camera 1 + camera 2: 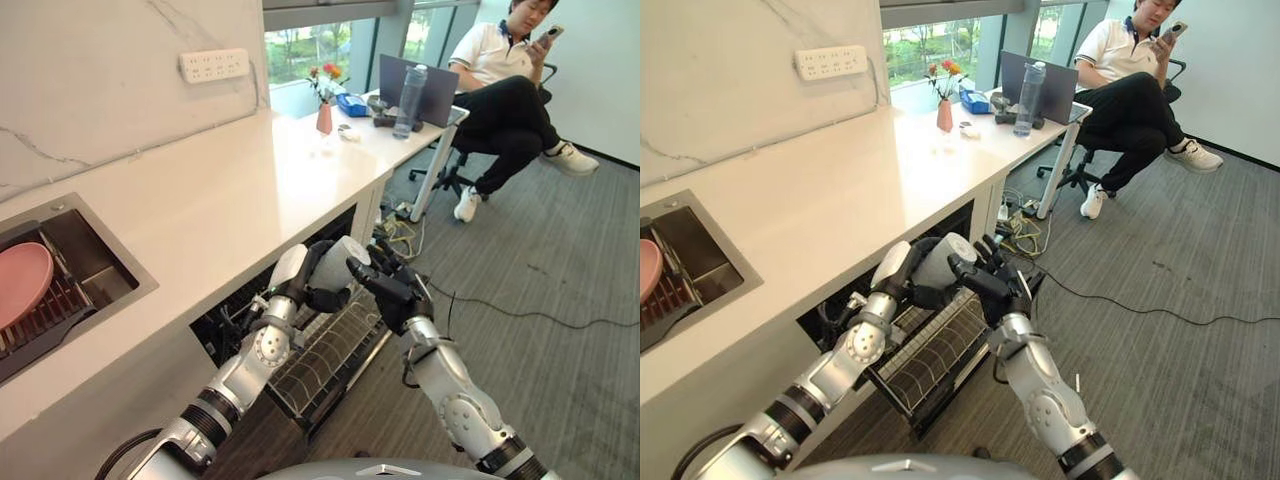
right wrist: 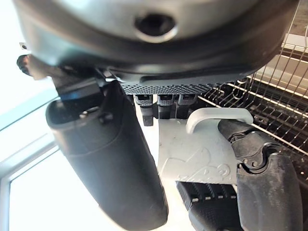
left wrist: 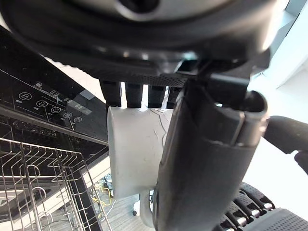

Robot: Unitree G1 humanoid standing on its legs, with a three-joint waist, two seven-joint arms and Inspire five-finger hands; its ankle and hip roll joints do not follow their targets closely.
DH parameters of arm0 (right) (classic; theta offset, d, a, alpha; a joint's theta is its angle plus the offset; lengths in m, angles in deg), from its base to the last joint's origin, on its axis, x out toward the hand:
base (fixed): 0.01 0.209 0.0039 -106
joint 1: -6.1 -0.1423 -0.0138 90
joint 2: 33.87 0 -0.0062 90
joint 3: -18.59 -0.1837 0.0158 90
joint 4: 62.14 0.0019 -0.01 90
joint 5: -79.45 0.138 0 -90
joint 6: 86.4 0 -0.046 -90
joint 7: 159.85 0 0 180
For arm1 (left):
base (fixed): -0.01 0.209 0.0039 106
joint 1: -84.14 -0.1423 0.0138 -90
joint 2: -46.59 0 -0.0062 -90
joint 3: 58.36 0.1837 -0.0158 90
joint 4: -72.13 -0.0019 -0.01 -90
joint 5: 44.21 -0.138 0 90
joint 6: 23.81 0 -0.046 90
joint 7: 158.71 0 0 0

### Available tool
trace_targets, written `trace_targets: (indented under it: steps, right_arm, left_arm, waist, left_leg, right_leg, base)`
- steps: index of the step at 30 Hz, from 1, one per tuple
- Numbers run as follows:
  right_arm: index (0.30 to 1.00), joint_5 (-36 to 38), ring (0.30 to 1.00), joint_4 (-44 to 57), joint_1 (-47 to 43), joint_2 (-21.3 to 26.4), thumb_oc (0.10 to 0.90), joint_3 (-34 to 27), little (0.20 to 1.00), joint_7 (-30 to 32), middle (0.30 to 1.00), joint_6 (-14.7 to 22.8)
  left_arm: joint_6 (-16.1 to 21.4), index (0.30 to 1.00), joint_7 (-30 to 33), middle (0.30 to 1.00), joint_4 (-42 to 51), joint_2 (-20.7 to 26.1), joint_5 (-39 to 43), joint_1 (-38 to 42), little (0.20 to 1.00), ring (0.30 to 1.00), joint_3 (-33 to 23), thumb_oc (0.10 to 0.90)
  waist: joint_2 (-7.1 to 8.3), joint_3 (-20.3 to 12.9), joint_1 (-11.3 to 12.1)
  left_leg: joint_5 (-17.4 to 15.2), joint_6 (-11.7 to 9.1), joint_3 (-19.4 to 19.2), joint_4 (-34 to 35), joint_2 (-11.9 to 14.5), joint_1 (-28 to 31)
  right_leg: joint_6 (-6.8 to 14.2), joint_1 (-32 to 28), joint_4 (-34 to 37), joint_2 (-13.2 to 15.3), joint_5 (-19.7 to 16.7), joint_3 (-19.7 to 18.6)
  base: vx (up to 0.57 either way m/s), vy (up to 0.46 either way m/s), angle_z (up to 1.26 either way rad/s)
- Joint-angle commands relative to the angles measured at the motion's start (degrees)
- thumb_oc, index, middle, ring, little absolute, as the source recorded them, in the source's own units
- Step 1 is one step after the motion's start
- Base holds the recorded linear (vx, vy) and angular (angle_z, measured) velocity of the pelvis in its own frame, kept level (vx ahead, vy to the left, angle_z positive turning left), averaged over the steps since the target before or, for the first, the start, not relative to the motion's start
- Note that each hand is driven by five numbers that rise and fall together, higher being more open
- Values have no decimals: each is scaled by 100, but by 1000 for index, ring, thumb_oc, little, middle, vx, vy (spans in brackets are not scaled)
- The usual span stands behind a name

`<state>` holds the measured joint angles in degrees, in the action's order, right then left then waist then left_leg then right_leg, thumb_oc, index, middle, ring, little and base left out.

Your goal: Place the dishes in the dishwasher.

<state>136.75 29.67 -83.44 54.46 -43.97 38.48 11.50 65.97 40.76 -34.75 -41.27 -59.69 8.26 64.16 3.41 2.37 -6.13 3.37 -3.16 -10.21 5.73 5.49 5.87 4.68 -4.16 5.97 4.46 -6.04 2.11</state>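
A white mug (image 1: pixel 340 262) hangs over the pulled-out dishwasher rack (image 1: pixel 330 362), just below the counter's edge. My left hand (image 1: pixel 318 296) is shut on it; in the left wrist view its fingers curl behind the mug (image 3: pixel 132 149) and the thumb lies across the front. My right hand (image 1: pixel 400 295) meets the mug from the other side, its fingers fairly straight against the mug's wall and the thumb held off it. The mug's handle (image 2: pixel 216 115) shows in the right wrist view, beside the left hand's fingers (image 2: pixel 260 163). A pink plate (image 1: pixel 20 285) lies in the sink's rack (image 1: pixel 60 305).
The white countertop (image 1: pixel 220 190) runs above the dishwasher, whose control panel (image 3: pixel 48 103) is dark. At the far end a desk holds a laptop (image 1: pixel 415 85), a bottle (image 1: pixel 410 100) and a small vase (image 1: pixel 324 118). A person (image 1: pixel 505 90) sits on a chair there. Grey carpet lies to the right.
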Motion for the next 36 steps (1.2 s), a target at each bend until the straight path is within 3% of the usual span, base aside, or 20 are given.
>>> trace_targets:
  steps: [1, 7, 17, 25, 27, 28, 30, 31, 32, 33, 36]
  right_arm:
    - [900, -211, 900, 444, -1109, -567, 800, 582, 900, 31, 900, 348]
    - [900, -182, 900, 200, -1239, -904, 800, 803, 900, 437, 900, 447]
    - [900, 356, 900, -109, -1379, -960, 800, 1083, 900, 210, 900, 408]
    - [900, 202, 900, -267, -1502, -907, 800, 929, 900, 57, 900, 467]
    - [632, 170, 632, -347, -1555, -963, 621, 877, 632, 32, 632, 557]
    - [587, 161, 587, -375, -1582, -976, 591, 838, 587, 41, 587, 603]
    - [620, 150, 620, -442, -1626, -1035, 613, 783, 620, 61, 620, 701]
    - [796, 185, 796, -496, -1666, -1088, 731, 745, 796, 94, 796, 793]
    - [796, 185, 796, -499, -1669, -1090, 731, 744, 796, 93, 796, 795]
    - [900, 208, 900, -520, -1684, -1116, 800, 718, 900, 116, 900, 842]
    - [900, 291, 900, -570, -1750, -1212, 800, 647, 900, 151, 900, 977]
  left_arm:
    - [454, 300, 449, 300, -268, -730, -225, 1891, 300, 300, 576, 400]
    - [380, 300, 687, 300, -361, -809, -348, 2046, 300, 300, 795, 400]
    - [402, 300, 599, 300, -344, -862, -318, 2148, 300, 300, 921, 400]
    - [502, 300, 501, 300, -263, -869, -97, 2099, 300, 300, 958, 400]
    - [544, 300, 510, 300, -239, -880, -22, 2089, 300, 300, 973, 400]
    - [549, 300, 519, 300, -230, -879, -2, 2097, 300, 300, 980, 400]
    - [569, 300, 542, 300, -224, -885, 38, 2102, 300, 300, 1002, 400]
    - [578, 300, 556, 300, -217, -891, 60, 2108, 300, 300, 1025, 400]
    - [579, 300, 556, 300, -217, -890, 61, 2109, 300, 300, 1026, 400]
    - [585, 300, 553, 300, -209, -887, 78, 2107, 300, 300, 1044, 400]
    - [583, 300, 573, 300, -234, -909, 130, 2117, 300, 300, 1085, 400]
  waist:
    - [-159, 85, 95]
    - [-206, 105, 98]
    - [-211, 105, 153]
    - [-215, 113, 176]
    - [-221, 116, 181]
    - [-224, 116, 178]
    - [-239, 115, 172]
    - [-255, 113, 169]
    - [-255, 114, 170]
    - [-261, 111, 170]
    - [-273, 115, 172]
  left_leg:
    - [-589, 88, -100, -73, -157, 173]
    - [-599, 98, -83, -73, -174, 180]
    - [-591, 81, -41, -73, -168, 189]
    - [-597, 77, -23, -73, -162, 203]
    - [-595, 82, -18, -73, -160, 203]
    - [-596, 83, -14, -73, -159, 203]
    - [-597, 85, -11, -73, -160, 205]
    - [-600, 87, -10, -73, -161, 208]
    - [-600, 87, -10, -73, -161, 208]
    - [-603, 88, -10, -73, -163, 211]
    - [-606, 94, 5, -73, -167, 215]
  right_leg:
    - [308, -201, -104, 207, 513, 345]
    - [301, -188, -119, 214, 505, 331]
    - [281, -211, -118, 205, 530, 349]
    - [277, -241, -115, 204, 551, 370]
    - [279, -245, -115, 205, 557, 371]
    - [280, -242, -116, 204, 560, 372]
    - [281, -241, -117, 205, 565, 377]
    - [282, -238, -121, 204, 567, 383]
    - [282, -238, -121, 204, 567, 383]
    - [283, -237, -122, 203, 566, 386]
    - [280, -248, -126, 206, 574, 389]
  base:
    - [0, 0, 0]
    - [0, 0, 0]
    - [0, 0, 0]
    - [0, 0, 0]
    - [0, 0, 0]
    - [0, 0, 0]
    - [0, 0, 0]
    - [0, 0, 0]
    - [0, 0, 0]
    - [0, 0, 0]
    - [0, 0, 0]
